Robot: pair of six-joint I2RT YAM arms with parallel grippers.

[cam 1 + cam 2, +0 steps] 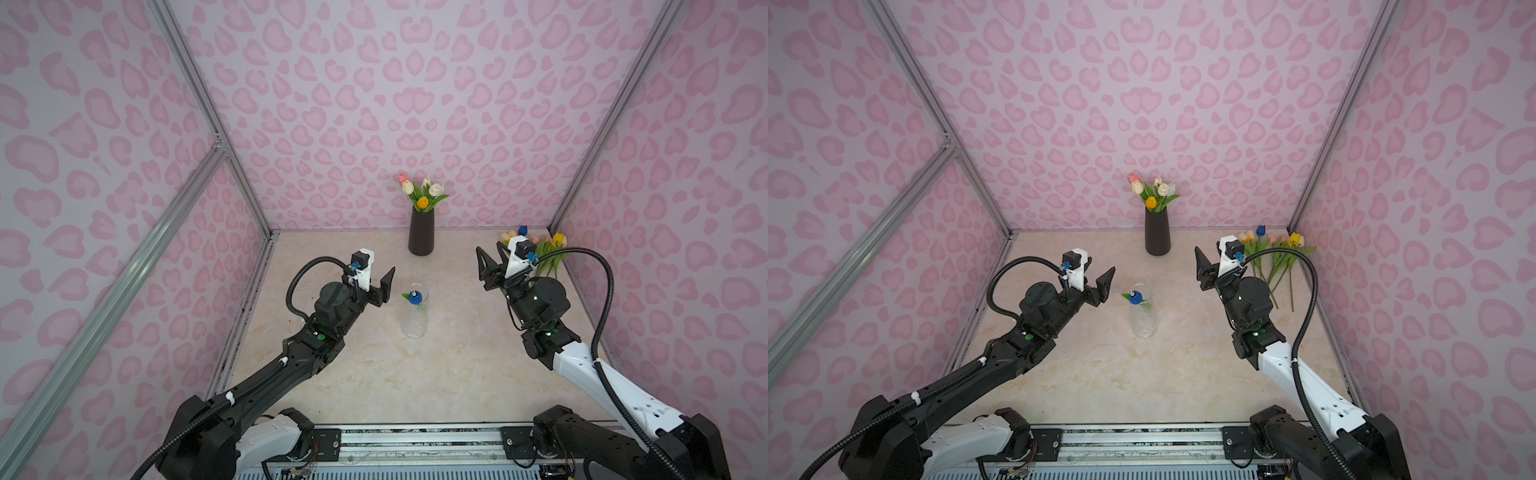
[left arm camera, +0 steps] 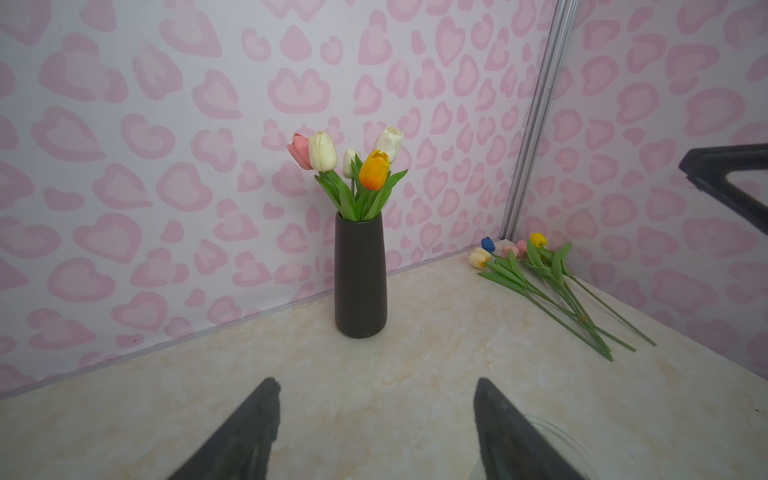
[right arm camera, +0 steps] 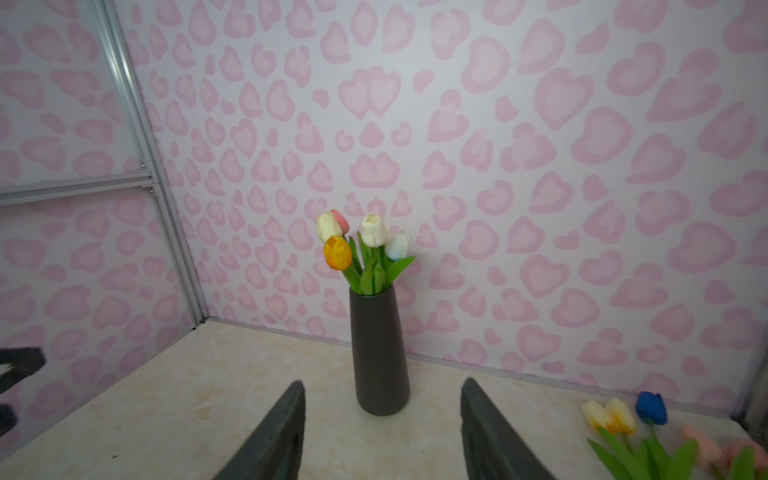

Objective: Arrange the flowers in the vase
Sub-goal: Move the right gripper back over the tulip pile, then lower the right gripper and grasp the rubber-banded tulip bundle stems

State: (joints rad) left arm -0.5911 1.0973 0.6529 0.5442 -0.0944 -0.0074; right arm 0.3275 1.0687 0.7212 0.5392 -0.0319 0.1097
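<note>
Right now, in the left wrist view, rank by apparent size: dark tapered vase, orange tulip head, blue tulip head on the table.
Dark tapered vase
Orange tulip head
Blue tulip head
The blue one lies farther away, so its real size is unsure.

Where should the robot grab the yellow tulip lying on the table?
On the bare lower stem of the yellow tulip, below its leaves. It lies flat on the table and that end fans clear of the other stems, so probably come straight down with the open right gripper, jaws across the stem, not on the soft head.
</note>
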